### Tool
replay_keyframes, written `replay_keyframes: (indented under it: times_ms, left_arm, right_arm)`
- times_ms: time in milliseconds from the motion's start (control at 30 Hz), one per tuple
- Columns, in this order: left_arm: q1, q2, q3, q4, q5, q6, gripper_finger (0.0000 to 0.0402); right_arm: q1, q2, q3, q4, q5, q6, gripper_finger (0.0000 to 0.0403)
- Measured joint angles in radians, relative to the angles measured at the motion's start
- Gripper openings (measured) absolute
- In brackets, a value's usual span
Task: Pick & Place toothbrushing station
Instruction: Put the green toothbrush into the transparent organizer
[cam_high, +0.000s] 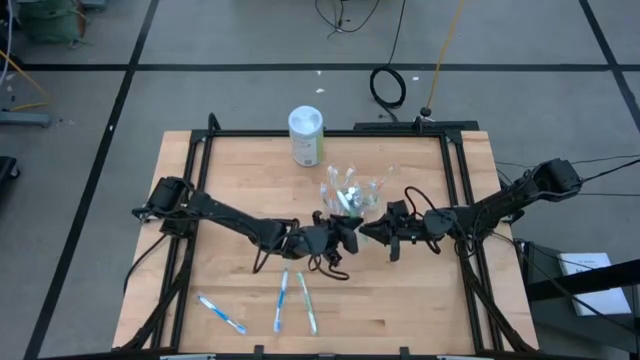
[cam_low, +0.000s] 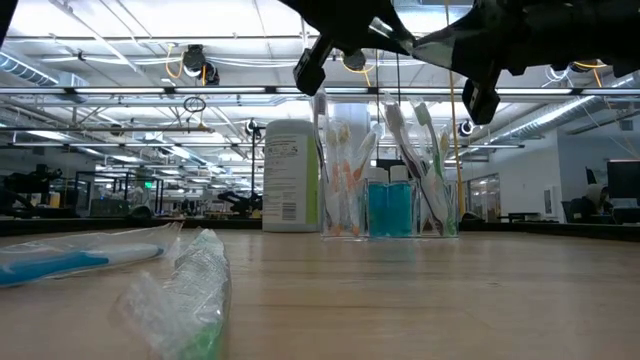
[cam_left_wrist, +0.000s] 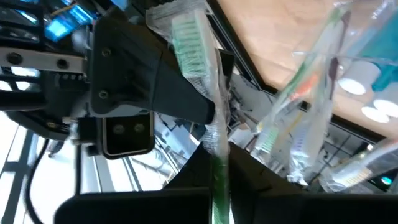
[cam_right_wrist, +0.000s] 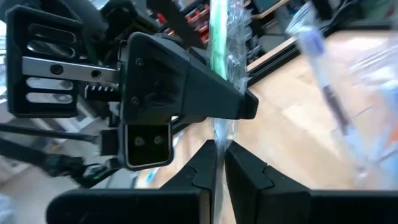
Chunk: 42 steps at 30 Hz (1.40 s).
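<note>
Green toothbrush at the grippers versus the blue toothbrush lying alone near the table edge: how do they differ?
The green toothbrush is off the table, pinched by left gripper and right gripper; the blue toothbrush lies flat on it, untouched. One is green, the other blue. Both are in clear wrappers.

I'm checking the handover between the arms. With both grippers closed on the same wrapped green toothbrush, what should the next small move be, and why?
Probably open the right gripper: the left gripper is also shut on the wrapped green toothbrush, both meeting just in front of the clear cup, so one must let go before the brush can travel.
</note>
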Motion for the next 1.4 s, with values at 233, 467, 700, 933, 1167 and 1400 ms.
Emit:
replay_keyframes:
  times_ms: [233, 467, 700, 933, 1167, 1400]
  left_arm:
    - [-0.005, 0.0, 0.0, -0.062, -0.029, -0.022, 0.0049]
    - [-0.025, 0.0, 0.0, -0.177, -0.032, -0.133, 0.0014]
    - [-0.069, -0.013, 0.0, -0.197, -0.095, -0.382, 0.0027]
    - [-0.06, -0.211, -0.001, -0.26, -0.103, -0.939, 0.0011]
    - [0.102, -0.425, -0.078, -0.202, 0.121, -1.532, 0.0009]
    - [0.163, -0.44, -0.468, 0.473, 0.208, -1.729, 0.0009]
  right_arm:
    - [-0.002, 0.0, 0.0, -0.031, 0.02, -0.03, 0.0018]
    - [-0.002, 0.0, 0.0, -0.038, 0.028, -0.051, 0.004]
    - [-0.002, -0.003, 0.0, -0.032, 0.022, -0.254, 0.0061]
    - [-0.001, -0.003, 0.0, -0.06, 0.022, -0.408, 0.0048]
    - [-0.001, -0.003, 0.0, -0.086, 0.021, -0.422, 0.0045]
    - [-0.001, -0.003, 0.0, -0.089, 0.019, -0.384, 0.0043]
